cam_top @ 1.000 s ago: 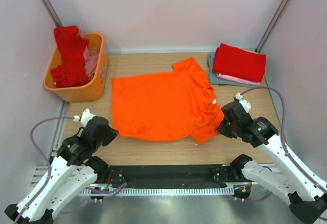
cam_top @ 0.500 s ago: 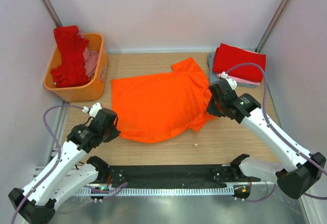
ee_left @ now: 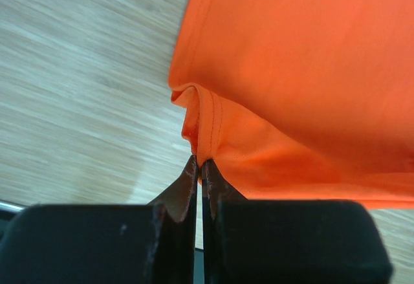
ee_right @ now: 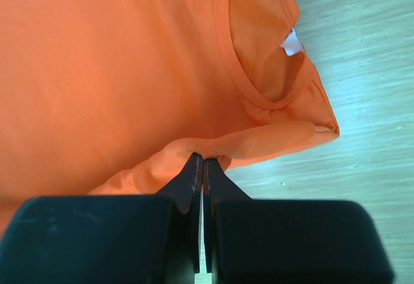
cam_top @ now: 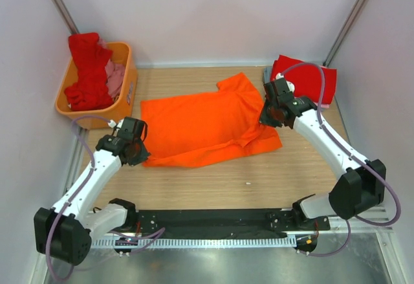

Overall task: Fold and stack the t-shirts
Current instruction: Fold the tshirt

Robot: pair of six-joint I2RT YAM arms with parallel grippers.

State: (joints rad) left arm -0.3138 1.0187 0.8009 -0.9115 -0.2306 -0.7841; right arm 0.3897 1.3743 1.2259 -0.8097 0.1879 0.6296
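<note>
A bright orange t-shirt (cam_top: 200, 125) lies on the table, its near half lifted and folded back. My left gripper (cam_top: 134, 147) is shut on the shirt's hem corner (ee_left: 202, 143) at the left. My right gripper (cam_top: 270, 110) is shut on a fold of the shirt's edge (ee_right: 213, 147) near the neck, whose white label (ee_right: 292, 41) shows. A folded stack with a red t-shirt (cam_top: 304, 80) on top sits at the back right. Red (cam_top: 87, 64) and pink (cam_top: 116, 76) t-shirts lie heaped in the basket.
The rigid orange basket (cam_top: 116, 112) stands at the back left. White walls close in the table on three sides. A black rail (cam_top: 213, 219) runs along the near edge between the arm bases.
The right gripper has moved away from the near edge toward the back, carrying the shirt's near edge with it. The shirt is now half folded and shorter front to back.
</note>
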